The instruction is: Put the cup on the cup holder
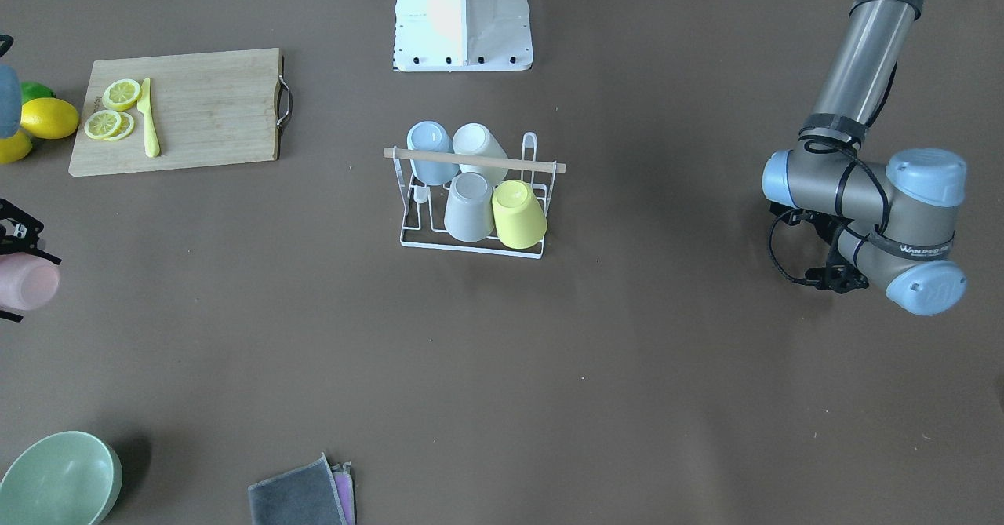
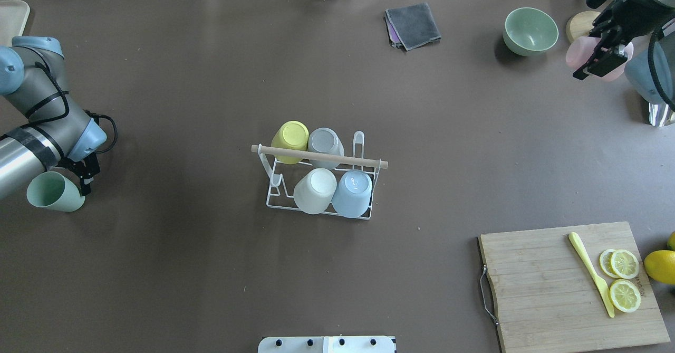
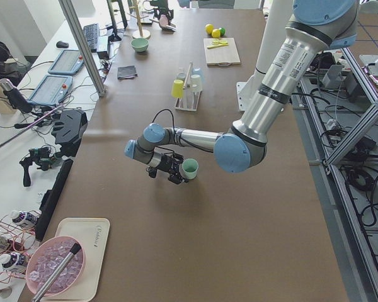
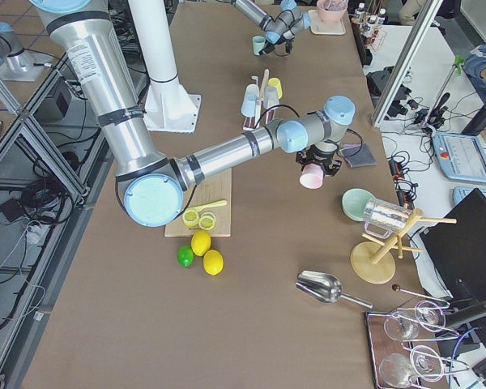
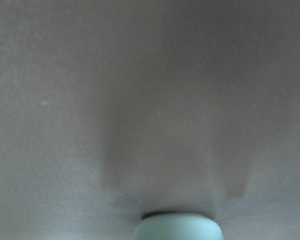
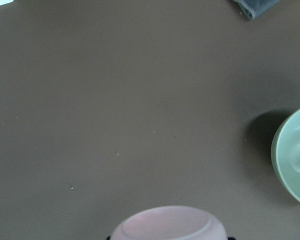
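Centrally, the cup holder (image 2: 378, 163) bears four cups (image 2: 315, 190); pink cup (image 2: 576, 52) gripped, green cup (image 2: 52, 192) not yet.

Even, diffuse overhead light; soft shadows. Left wrist view blurred, pale green plastic cup (image 5: 179, 227) unfocused. White robot base (image 1: 463, 7) overexposed.

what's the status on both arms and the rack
Left gripper open at green cup, right gripper shut on pink cup. Cup holder carries four cups, two spots free. No obstacle between.

long brown table (image 3: 195, 245) — slanted aluminium post (image 3: 82, 44) and cluttered white side bench (image 3: 6, 165) alongside.
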`<state>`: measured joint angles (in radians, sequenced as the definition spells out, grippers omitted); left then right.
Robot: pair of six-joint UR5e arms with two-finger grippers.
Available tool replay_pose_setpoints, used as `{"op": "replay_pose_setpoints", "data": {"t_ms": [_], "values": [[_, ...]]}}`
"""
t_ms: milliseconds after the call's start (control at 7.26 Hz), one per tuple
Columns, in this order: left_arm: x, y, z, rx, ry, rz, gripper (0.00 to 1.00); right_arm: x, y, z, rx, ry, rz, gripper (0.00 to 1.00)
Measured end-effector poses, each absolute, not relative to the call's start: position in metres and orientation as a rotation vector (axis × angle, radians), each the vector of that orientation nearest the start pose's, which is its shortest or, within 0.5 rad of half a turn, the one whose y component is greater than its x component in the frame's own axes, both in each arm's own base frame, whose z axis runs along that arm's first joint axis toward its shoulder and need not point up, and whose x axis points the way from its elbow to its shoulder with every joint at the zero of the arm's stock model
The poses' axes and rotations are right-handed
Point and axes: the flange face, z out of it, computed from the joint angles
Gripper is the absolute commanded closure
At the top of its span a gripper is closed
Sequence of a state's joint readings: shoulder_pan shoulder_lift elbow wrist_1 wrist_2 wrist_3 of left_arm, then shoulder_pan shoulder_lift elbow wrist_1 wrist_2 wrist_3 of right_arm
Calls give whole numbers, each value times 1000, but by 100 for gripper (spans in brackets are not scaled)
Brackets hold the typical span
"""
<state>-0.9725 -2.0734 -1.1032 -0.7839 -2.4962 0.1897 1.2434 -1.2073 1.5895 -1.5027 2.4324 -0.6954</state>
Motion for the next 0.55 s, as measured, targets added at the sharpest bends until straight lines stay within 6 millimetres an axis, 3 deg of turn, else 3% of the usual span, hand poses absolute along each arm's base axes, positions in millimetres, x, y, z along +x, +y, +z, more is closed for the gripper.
{"op": "replay_pose_setpoints", "data": {"t_ms": [551], "values": [[313, -548, 629, -884, 713, 352, 3, -137, -612, 403, 910, -856, -1121, 100]]}}
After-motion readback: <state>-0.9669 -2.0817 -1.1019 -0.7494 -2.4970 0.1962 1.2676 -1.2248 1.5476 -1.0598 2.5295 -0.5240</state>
